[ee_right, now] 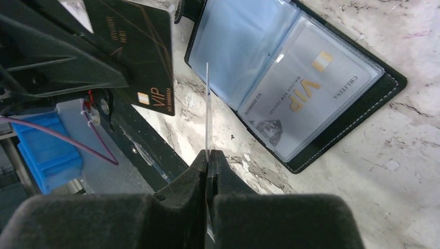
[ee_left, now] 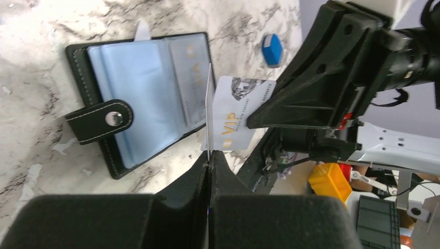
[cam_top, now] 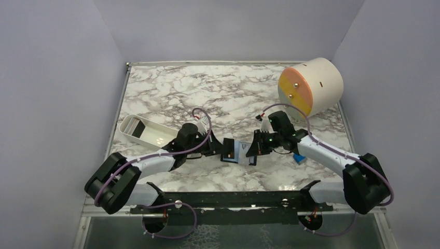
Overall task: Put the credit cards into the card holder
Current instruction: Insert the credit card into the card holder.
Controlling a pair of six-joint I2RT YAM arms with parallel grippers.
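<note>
Near the middle of the desk (cam_top: 171,88), toward its near edge, the card holder (ee_left: 129,93) lies flat and spread open between the two arms. Its light blue sleeves face up and its closing strap (ee_left: 101,120) is folded across one side. One pale card (ee_right: 311,98) already sits inside a clear sleeve.

The left gripper (ee_left: 210,158) is pinched tight on a black card (ee_right: 148,52), and the right gripper (ee_right: 208,155) is clamped the same way on a white card (ee_left: 236,122). Each holds its card by the middle of one long side, so most of the card stands free beyond the fingertips, just above the open holder. Each wrist view shows its own card edge-on, as a thin line.

Both cards look light, thin and stiff, with smooth glossy faces, so they are likely to slip or pivot if pinched at a corner. Holding one long side with the pads flat on both faces seems right, since it leaves the far side free to lead into a sleeve. A card may flex a little if pushed against resistance, but it should spring back.

The sleeves look like soft, clingy film, and a sleeve mouth probably stays nearly shut. The holder itself is light and may slide on the polished marble when a card is pushed in. It would likely need steadying at its leather border or strap, not on the film. A blue block (ee_left: 272,49) lies apart, beyond the holder.
</note>
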